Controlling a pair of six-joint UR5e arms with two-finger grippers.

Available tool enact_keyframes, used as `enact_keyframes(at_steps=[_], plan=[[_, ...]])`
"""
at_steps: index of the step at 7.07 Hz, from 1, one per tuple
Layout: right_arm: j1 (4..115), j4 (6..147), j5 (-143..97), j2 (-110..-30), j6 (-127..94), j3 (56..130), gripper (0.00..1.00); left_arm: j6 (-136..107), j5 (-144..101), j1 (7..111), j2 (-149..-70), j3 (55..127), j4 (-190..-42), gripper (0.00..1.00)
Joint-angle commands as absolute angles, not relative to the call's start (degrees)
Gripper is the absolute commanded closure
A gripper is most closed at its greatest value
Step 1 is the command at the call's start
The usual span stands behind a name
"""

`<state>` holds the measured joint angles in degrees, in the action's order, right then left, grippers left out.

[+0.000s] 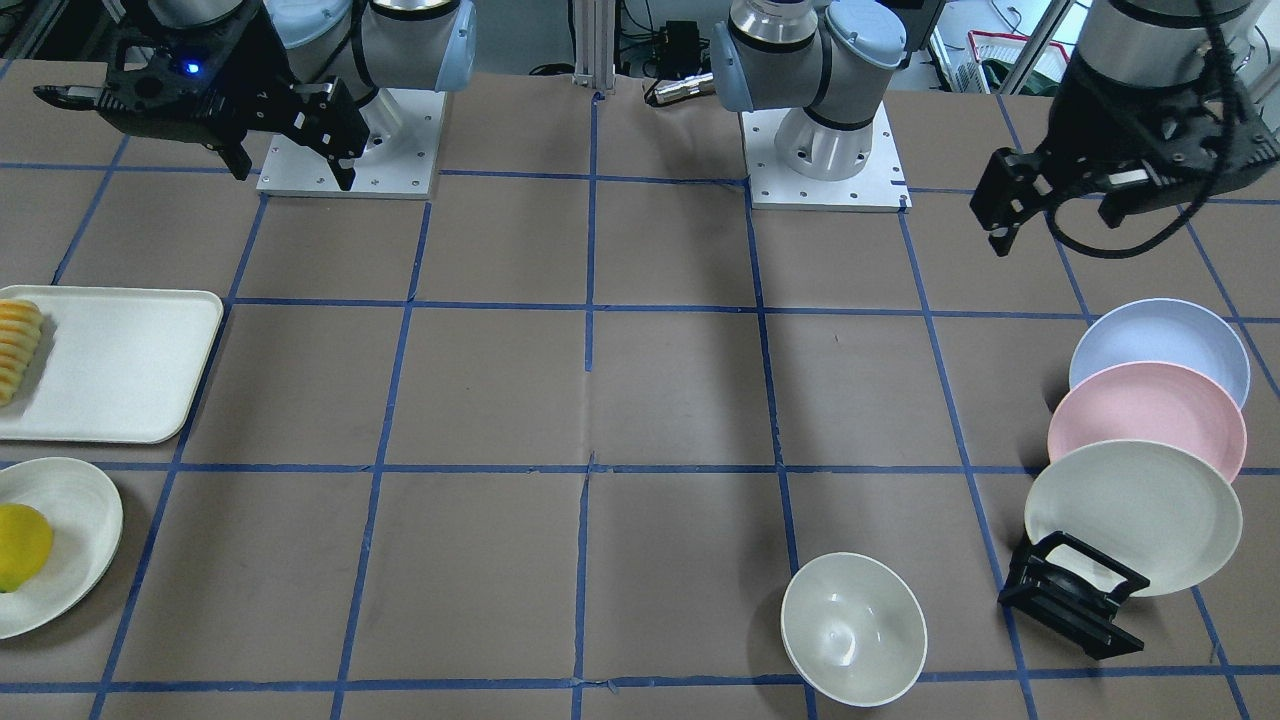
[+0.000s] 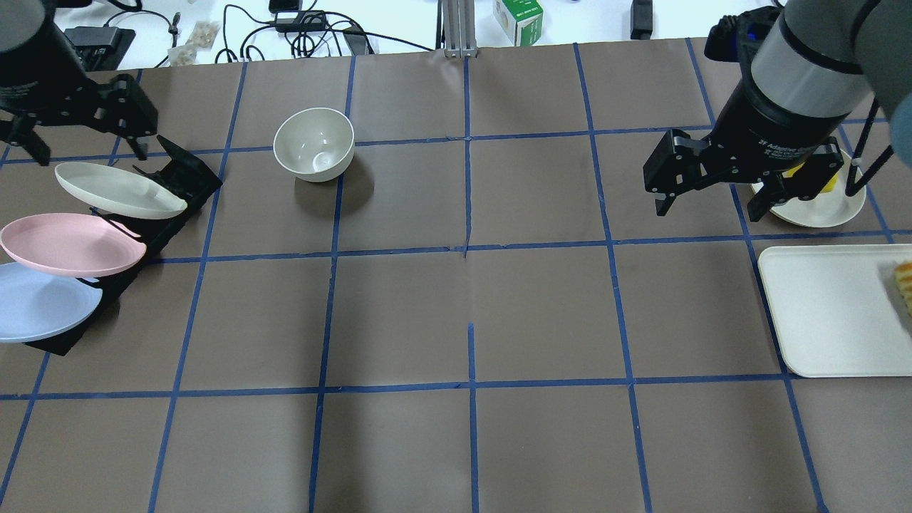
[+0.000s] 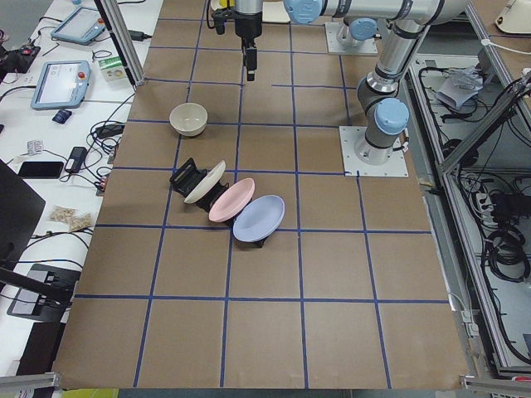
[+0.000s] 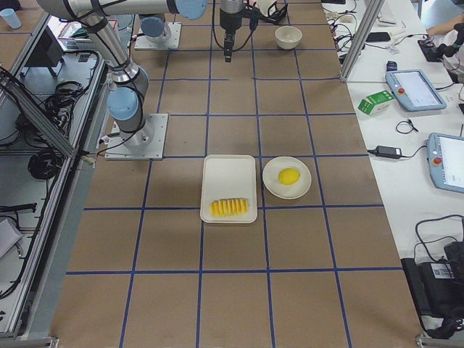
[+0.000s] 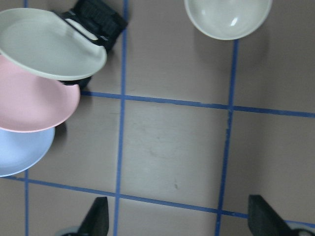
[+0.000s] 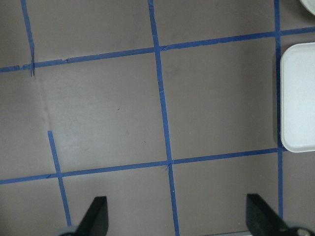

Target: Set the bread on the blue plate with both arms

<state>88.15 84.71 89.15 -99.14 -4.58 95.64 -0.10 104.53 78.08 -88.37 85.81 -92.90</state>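
The bread is a ribbed yellow-orange loaf lying at one end of a cream tray; it also shows in the overhead view and the right side view. The blue plate leans in a black rack behind a pink plate and a cream plate; it also shows in the overhead view and the left wrist view. My left gripper hangs open and empty high above the table, beside the rack. My right gripper hangs open and empty above the table, beside the tray.
A cream bowl stands on the table past the rack. A round yellow lemon-like fruit lies on a white plate next to the tray. Blue tape lines grid the brown table.
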Motion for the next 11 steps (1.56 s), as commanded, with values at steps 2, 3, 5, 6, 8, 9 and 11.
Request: enact_keyframes(at_steps=[2, 3, 5, 6, 8, 9, 11], plan=[[88.15, 84.99, 88.51, -99.14, -4.83, 95.71, 0.0, 0.35, 105.13, 60.27, -89.11, 86.74, -92.81, 0.0], [88.15, 85.08, 89.11, -99.14, -4.66, 95.63, 0.0, 0.35, 106.16, 54.46, -90.25, 87.36, -92.73, 0.0], [88.15, 85.51, 88.42, -98.71, -5.79, 95.71, 0.0, -0.08, 105.21, 45.31, -94.11, 90.68, -87.5, 0.0], [87.72, 85.69, 88.5, -98.61, -5.89, 95.8, 0.0, 1.74, 105.21, 42.22, -96.39, 93.49, -82.23, 0.0], [86.32, 85.95, 89.91, -98.53, -5.46, 95.8, 0.0, 4.04, 100.33, 39.21, -100.61, 94.74, -77.46, 0.0], [81.18, 85.96, 90.17, -97.13, -4.58, 95.89, 0.0, 4.3, 99.5, 39.11, -103.16, 94.92, -72.04, 0.0], [63.89, 86.04, 89.91, -93.45, 14.23, 95.8, 0.0, 4.39, 100.11, 39.02, -107.47, 94.84, -70.14, 0.02]])
